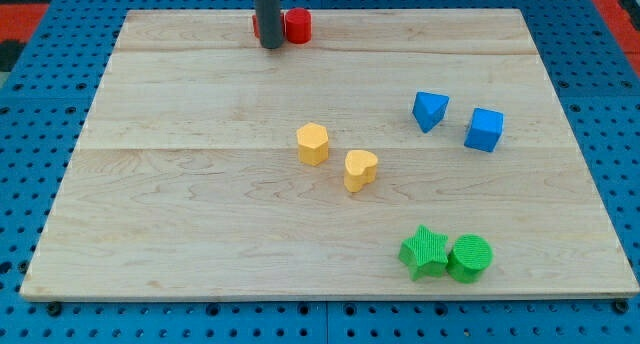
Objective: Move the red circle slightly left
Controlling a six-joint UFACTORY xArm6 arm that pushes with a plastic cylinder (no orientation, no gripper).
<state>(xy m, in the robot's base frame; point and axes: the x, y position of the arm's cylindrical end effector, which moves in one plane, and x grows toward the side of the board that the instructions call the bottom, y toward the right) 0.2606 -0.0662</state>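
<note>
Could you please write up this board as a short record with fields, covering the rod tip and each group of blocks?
tip: my tip at the view's top, in front of the red blocks
red: red circle right of the rod; another red block, shape hidden, behind it
yellow: yellow hexagon, yellow heart, mid-board
blue: blue triangle, blue cube, right
green: green star touching green circle, bottom right
surface: wooden board

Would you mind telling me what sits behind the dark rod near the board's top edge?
Red blocks: one shows at the view's right of my tip, a sliver at its left. The rod covers the rest.
</note>
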